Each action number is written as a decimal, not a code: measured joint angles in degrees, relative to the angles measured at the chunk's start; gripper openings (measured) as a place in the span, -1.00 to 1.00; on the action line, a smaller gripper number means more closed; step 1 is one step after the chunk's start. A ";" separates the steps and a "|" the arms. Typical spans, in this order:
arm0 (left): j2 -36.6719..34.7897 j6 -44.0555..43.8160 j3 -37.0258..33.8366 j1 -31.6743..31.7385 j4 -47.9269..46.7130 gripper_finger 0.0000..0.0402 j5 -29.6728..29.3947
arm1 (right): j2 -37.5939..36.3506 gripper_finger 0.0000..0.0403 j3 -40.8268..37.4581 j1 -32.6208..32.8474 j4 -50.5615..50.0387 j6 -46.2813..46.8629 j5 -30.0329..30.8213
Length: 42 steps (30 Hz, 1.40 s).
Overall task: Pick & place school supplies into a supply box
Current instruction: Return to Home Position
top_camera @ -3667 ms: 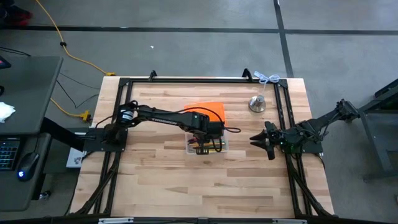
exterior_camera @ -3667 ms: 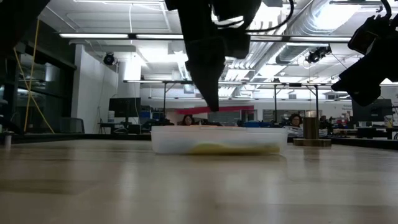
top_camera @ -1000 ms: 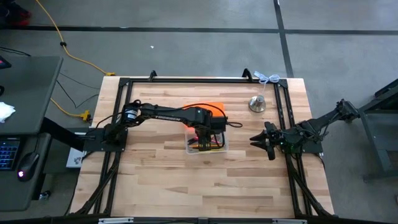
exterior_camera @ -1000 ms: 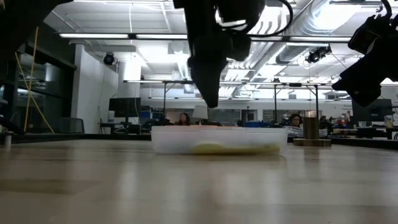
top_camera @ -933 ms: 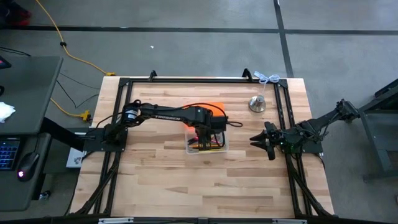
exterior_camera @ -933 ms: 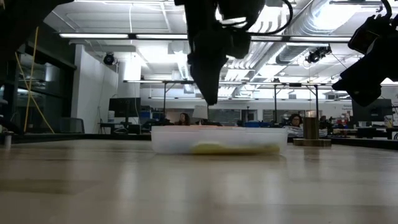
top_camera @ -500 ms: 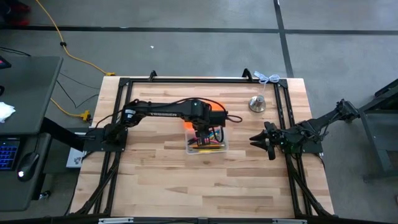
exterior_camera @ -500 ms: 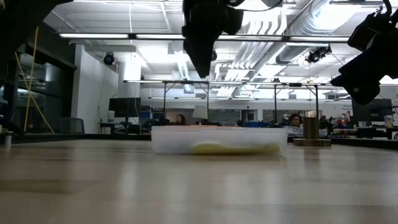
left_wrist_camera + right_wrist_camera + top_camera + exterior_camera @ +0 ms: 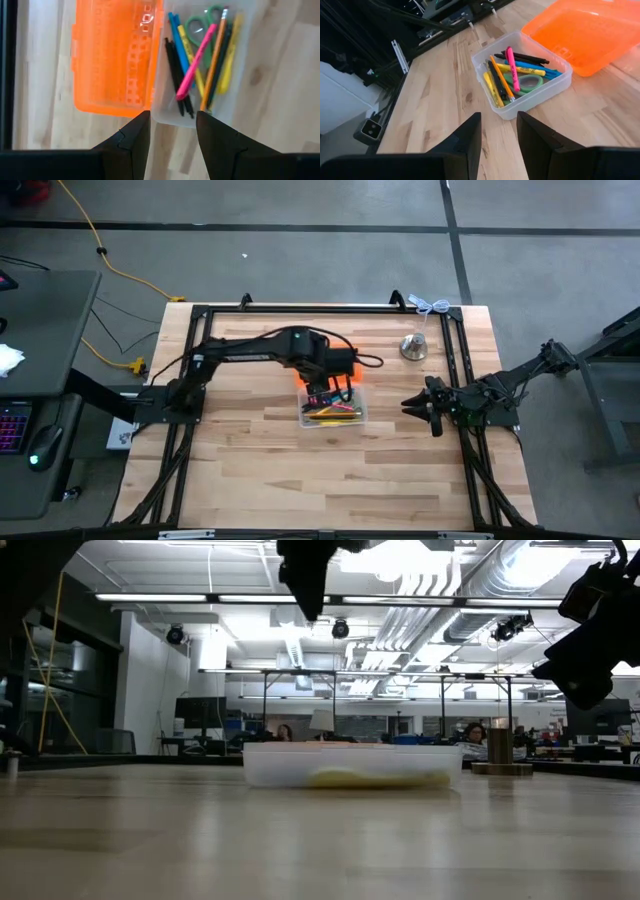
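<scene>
The supply box [image 9: 200,65] is a clear tray with its orange lid [image 9: 117,55] swung open beside it, resting flat on the table's middle [image 9: 333,411]. The school supplies lie inside it: yellow, blue, pink and black pens [image 9: 192,65], an orange pencil and green scissors [image 9: 527,80]. My left gripper [image 9: 172,125] hangs open high above the box's near-left end [image 9: 305,580], pointing down, with nothing between its fingers. My right gripper [image 9: 498,135] waits open at the table's right edge [image 9: 410,402], facing the box.
A silver bell-shaped object [image 9: 413,346] stands at the far right of the table. A clear wrapper [image 9: 430,305] lies at the far right corner. Black frame rails [image 9: 300,308] run along the far, left and right edges. Bare wood lies near the front.
My left gripper has risen well above the supply box and drawn back a little toward the table's left and far edges, opening wider. The box and the supplies in it have kept still.
</scene>
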 joint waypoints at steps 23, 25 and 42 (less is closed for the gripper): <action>-20.72 -6.43 -0.13 -11.31 -0.03 -0.06 -6.78 | -1.97 -0.49 0.02 0.02 6.86 -9.58 -5.79; -21.70 -6.44 -0.13 -11.31 -0.03 -0.06 -6.81 | -1.97 -0.49 0.02 0.00 6.78 -9.59 -5.62; -31.75 -7.00 -5.70 -15.15 0.13 -0.06 -9.96 | -1.97 -0.49 0.02 0.01 6.73 -8.33 -5.14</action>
